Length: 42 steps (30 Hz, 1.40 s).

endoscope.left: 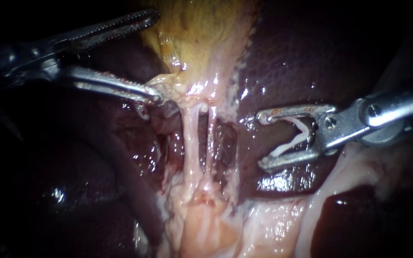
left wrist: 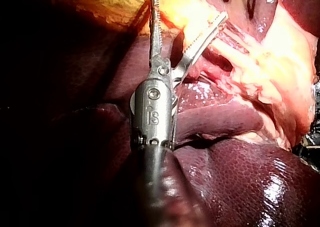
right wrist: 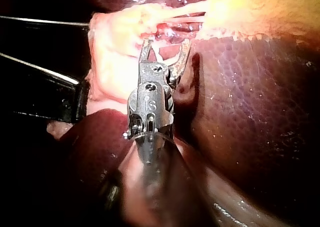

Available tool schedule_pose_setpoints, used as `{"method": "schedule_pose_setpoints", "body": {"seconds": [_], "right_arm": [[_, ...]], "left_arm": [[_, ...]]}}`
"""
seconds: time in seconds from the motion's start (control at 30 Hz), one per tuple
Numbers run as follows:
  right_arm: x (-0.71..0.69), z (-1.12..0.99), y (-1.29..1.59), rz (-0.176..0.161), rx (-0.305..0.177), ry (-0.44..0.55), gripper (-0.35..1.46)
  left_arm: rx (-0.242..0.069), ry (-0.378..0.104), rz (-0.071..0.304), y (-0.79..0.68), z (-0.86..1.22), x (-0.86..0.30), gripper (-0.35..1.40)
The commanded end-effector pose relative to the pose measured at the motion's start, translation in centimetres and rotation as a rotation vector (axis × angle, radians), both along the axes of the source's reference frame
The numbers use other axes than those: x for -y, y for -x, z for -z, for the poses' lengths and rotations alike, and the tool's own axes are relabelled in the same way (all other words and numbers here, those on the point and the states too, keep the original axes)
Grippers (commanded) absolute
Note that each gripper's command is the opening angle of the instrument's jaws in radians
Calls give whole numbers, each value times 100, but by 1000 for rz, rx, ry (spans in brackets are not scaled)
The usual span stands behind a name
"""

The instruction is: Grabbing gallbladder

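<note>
Liver [endoscope.left: 288, 62] bearing the gallbladder [endoscope.left: 201, 28]
The dark, glossy liver carries all else in the endoscope view: the yellowish gallbladder lies on its upper part, and two pale tubes [endoscope.left: 191, 138] run down from it into pale tissue [endoscope.left: 206, 229] lying lower on the liver.

The endoscope sits close over the tissue and faces the far gallbladder [endoscope.left: 201, 28], with the two tubes [endoscope.left: 192, 138] mid-scene. It is near enough that the white clip [endoscope.left: 298, 137] in the right instrument [endoscope.left: 262, 139] shows plainly. The left instrument [endoscope.left: 157, 56] enters from the left. The left wrist camera rides behind its own instrument, looking along the shaft at the gallbladder from close range. The right wrist camera looks likewise along its shaft toward the tubes. All three views share the gallbladder's pale lower end, the tubes and the dark liver [endoscope.left: 288, 57] beside them.
</note>
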State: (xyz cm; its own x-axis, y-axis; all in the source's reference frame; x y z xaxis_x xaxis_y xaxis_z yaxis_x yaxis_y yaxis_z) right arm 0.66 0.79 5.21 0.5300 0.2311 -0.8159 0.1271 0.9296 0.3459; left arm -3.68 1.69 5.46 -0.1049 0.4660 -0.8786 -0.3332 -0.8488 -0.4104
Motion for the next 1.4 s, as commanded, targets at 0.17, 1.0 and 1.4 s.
{"method": "schedule_pose_setpoints", "body": {"seconds": [0.17,1.0,1.4], "right_arm": [[0,1,0,0,0,0,44],[0,1,1,0,-1,0,44],[1,1,1,1,-1,0,45]], "left_arm": [[1,0,-2,-3,1,1,88],[-94,-150,-63,-10,-69,35,56],[-103,-173,-67,-10,-72,34,37]]}}
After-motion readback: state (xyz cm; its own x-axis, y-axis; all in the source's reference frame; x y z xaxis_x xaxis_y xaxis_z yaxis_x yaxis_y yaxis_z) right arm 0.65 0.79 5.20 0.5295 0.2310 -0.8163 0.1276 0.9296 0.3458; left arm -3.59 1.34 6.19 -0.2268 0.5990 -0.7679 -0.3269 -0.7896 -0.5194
